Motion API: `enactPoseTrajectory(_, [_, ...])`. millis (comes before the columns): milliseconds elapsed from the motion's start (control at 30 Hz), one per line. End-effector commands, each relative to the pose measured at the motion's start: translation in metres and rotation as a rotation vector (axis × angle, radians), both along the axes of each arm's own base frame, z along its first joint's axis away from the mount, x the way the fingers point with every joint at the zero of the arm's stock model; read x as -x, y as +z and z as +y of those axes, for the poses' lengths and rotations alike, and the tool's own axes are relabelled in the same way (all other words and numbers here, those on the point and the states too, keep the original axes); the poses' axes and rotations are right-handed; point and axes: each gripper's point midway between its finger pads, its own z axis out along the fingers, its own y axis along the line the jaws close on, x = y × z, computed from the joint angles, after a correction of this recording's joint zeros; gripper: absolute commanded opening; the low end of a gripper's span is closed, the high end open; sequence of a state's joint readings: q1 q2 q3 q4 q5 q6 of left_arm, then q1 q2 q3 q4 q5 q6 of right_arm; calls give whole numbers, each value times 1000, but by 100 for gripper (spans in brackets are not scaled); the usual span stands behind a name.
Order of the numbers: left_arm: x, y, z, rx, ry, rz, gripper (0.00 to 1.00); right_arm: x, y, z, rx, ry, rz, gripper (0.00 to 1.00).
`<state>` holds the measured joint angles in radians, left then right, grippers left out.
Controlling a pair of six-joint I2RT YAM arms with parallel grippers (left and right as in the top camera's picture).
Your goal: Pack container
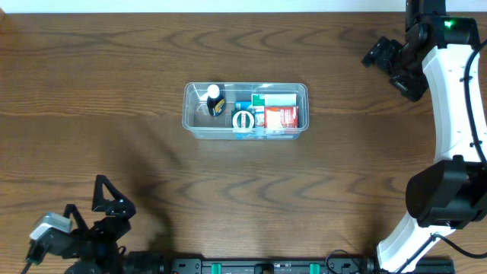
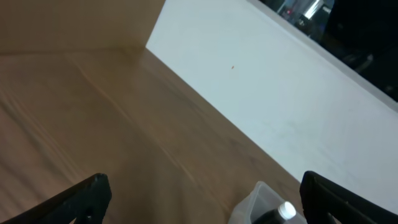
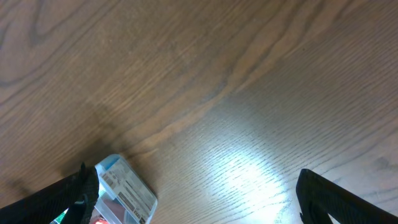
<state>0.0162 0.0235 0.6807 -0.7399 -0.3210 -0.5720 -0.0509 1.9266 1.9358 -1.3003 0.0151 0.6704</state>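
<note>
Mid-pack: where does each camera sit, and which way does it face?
Overhead: above the table, looking straight down at the container; left gripper and right gripper show.
Left wrist: high, facing the white wall, container corner and bottle; own spread fingers frame it.
Right wrist: tilted down at table and a labelled box; own spread fingers.
Shared: overhead and left wrist both show the bottle.

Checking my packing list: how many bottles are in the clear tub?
1. The small dark bottle with a white cap sits in the left end of the container; another could hide beneath the boxes at the right end.
</note>
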Motion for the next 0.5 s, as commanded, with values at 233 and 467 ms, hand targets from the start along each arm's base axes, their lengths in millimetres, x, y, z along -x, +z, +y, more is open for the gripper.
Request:
enactPoseTrajectory(233, [-22, -51, -6, 6, -34, 99, 98, 0, 7, -1, 1, -15, -18, 99])
enactPoseTrajectory(467, [-40, -109, -8, -4, -45, 219, 98, 0, 7, -1, 1, -15, -18, 99])
